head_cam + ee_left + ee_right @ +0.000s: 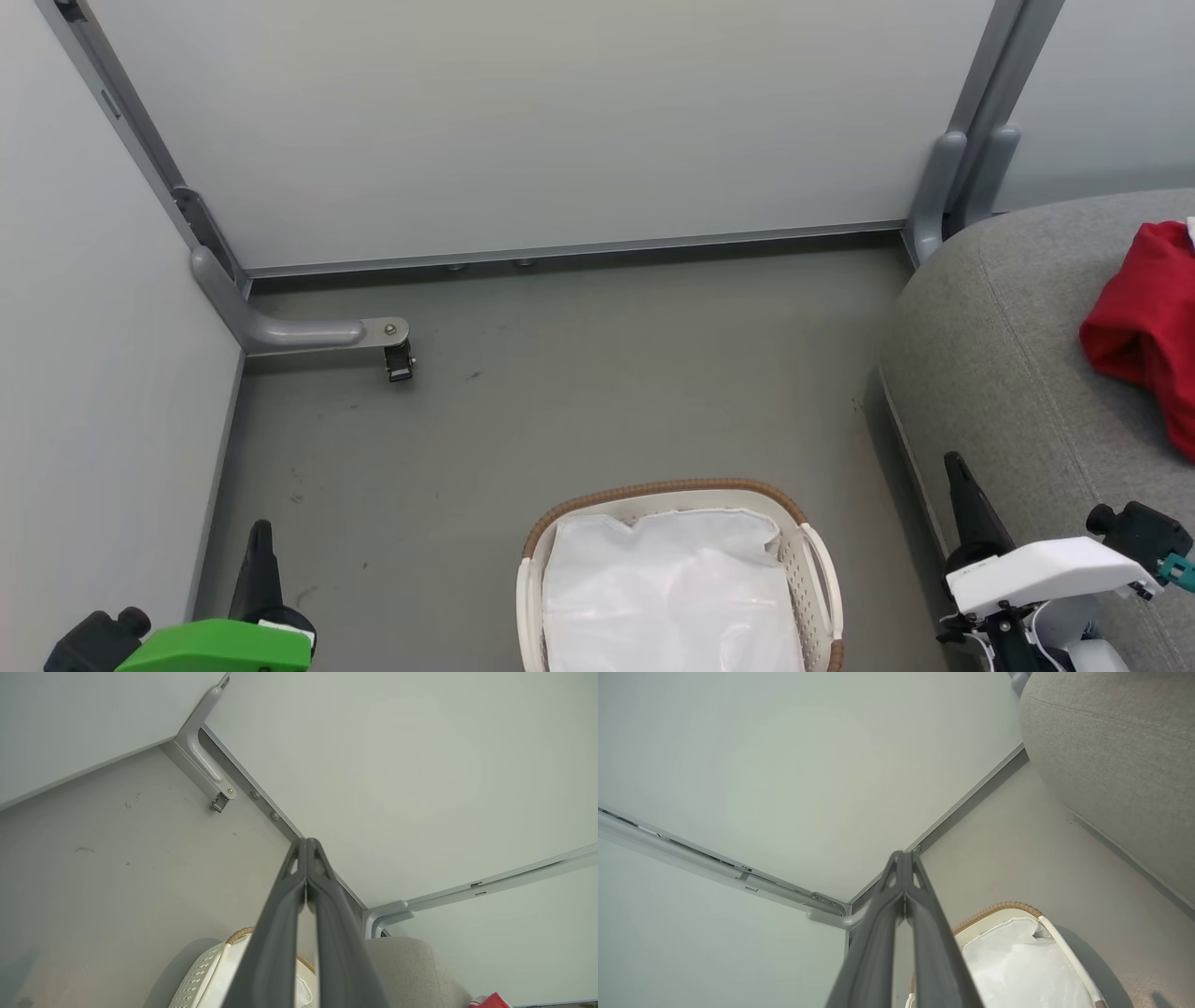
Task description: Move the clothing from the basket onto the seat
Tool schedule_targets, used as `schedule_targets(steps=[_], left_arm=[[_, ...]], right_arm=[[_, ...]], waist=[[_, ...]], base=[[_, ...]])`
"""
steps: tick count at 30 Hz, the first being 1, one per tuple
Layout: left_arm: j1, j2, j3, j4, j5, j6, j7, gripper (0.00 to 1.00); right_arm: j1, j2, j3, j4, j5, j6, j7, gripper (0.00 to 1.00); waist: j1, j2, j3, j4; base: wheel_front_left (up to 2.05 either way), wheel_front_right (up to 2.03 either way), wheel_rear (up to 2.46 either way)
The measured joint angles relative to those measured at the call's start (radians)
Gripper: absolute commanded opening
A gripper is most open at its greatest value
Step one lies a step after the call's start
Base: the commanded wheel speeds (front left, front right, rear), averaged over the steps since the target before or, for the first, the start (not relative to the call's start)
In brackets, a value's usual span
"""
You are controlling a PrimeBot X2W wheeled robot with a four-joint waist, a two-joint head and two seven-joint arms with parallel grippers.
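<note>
Head view: the clothing (pixel 1144 327) lies on the seat (pixel 1008 373). In the basket (pixel 817 560) I see white liner (pixel 672 588) and no red, so reaching in again could snag the liner.
Left wrist view: my left fingers (pixel 280 933) are pressed together, empty.
Right wrist view: my right fingers (pixel 873 933) are likewise.

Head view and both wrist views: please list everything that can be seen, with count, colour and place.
clothing: one heap, red, on the seat, right edge
seat: one, grey, right
basket: one, cream with brown rim, on the floor, bottom centre
liner: one, white, inside the basket
floor: grey, centre
panels: pale grey, behind and left
caster: one, black, on a grey frame foot, far left
left fingers: two, dark, shut, lower left
right fingers: two, dark, shut, lower right, beside the seat
</note>
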Motion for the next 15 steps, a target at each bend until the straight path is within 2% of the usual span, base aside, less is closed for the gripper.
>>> schedule_targets(steps=[15], left_arm=[[-0.033,0.0,0.012,-0.002,-0.15,-0.003,0.043,0.0]], right_arm=[[-0.01,-0.001,-0.02,-0.007,0.169,0.0,0.044,0.0]], waist=[[0.0,0.0,0.0,0.006]], base=[[0.0,0.0,0.0]])
